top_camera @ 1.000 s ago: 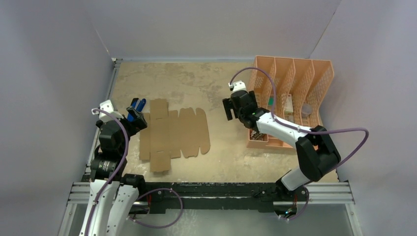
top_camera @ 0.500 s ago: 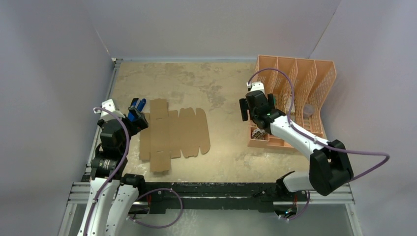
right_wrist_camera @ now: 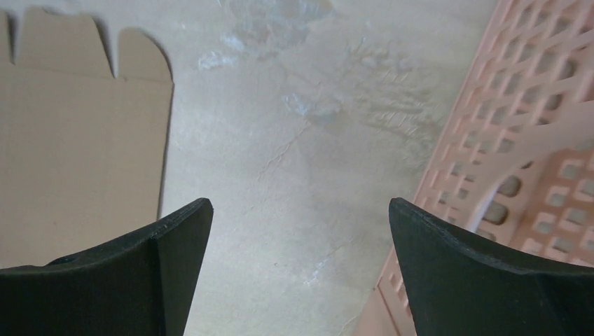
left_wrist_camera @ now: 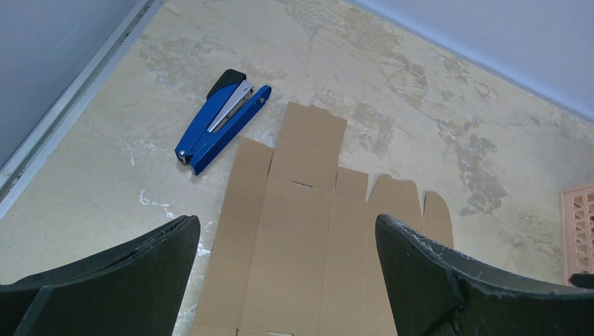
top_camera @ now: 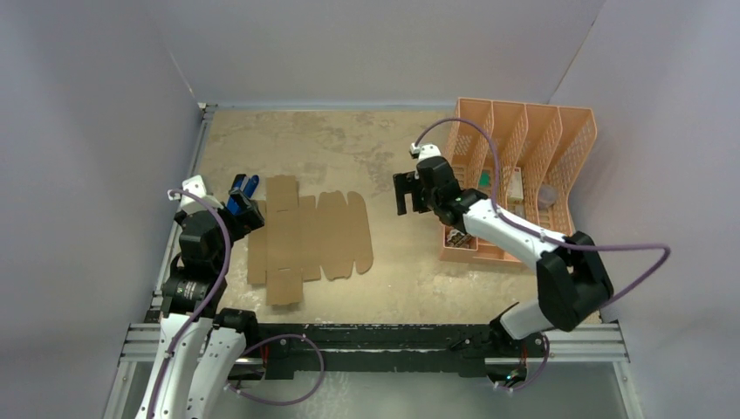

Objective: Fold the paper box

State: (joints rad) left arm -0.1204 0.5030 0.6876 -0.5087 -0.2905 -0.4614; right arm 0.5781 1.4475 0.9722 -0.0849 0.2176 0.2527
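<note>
The paper box (top_camera: pixel 305 237) lies as a flat brown die-cut sheet on the left half of the table, rounded tabs on its right side. My left gripper (top_camera: pixel 247 216) hangs open over the sheet's left edge. In the left wrist view the sheet (left_wrist_camera: pixel 301 231) fills the gap of the left gripper (left_wrist_camera: pixel 287 221), untouched. My right gripper (top_camera: pixel 405 194) is open above bare table between the sheet and the organizer. The right wrist view shows the right gripper (right_wrist_camera: pixel 300 206) empty, with the sheet's tabbed end (right_wrist_camera: pixel 77 154) at its left.
A blue stapler (top_camera: pixel 242 188) lies just beyond the sheet's far-left corner, also seen as the stapler (left_wrist_camera: pixel 220 119) in the left wrist view. A peach-orange perforated file organizer (top_camera: pixel 524 175) stands at the right, close beside the right fingers as the organizer (right_wrist_camera: pixel 518 140).
The right gripper swung right toward the organizer, then came back left to roughly where it was a second ago. The left arm and the sheet have barely moved.
</note>
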